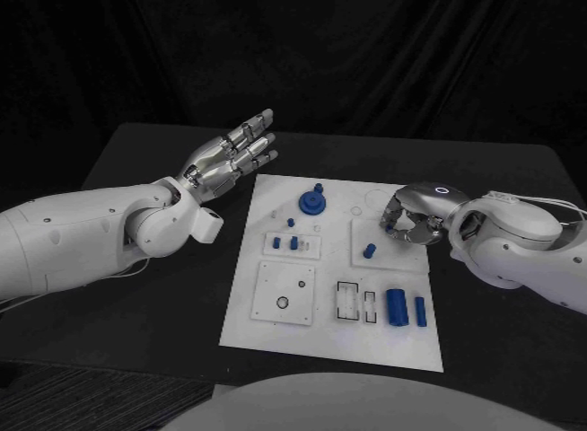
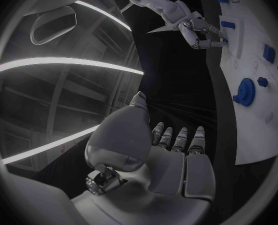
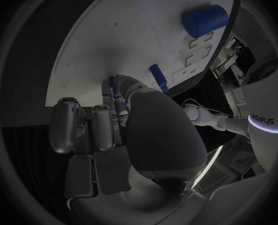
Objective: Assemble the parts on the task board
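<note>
Black cloth is seen behind a dark surface [image 1: 152, 162] on which the white task board [image 1: 330, 337] is laid lengthwise before the robot. Several blue parts are spread over the board: a round blue gear-like part [image 1: 314, 203] near its far end, a small blue peg [image 1: 291, 221] just below it, a pair of short blue pieces [image 1: 287, 242] on a raised plate at mid-board, and a blue cylinder [image 1: 398, 306] with a thin blue bar [image 1: 421, 310] beside it near the front right. A small blue pin [image 1: 370, 251] is shown upright on a square plate just beside the right hand. The left hand [image 1: 232, 157] is held above the surface, off the board's left edge, with fingers stretched out and apart and nothing in its grasp. The right hand [image 1: 410, 218] is lowered over the board's right side, its fingers curled downward onto the white plate; in the right wrist view the fingertips [image 3: 118, 105] are seen pressed close to a small dark part [image 3: 112, 86], though whether that part is actually held cannot be told.
</note>
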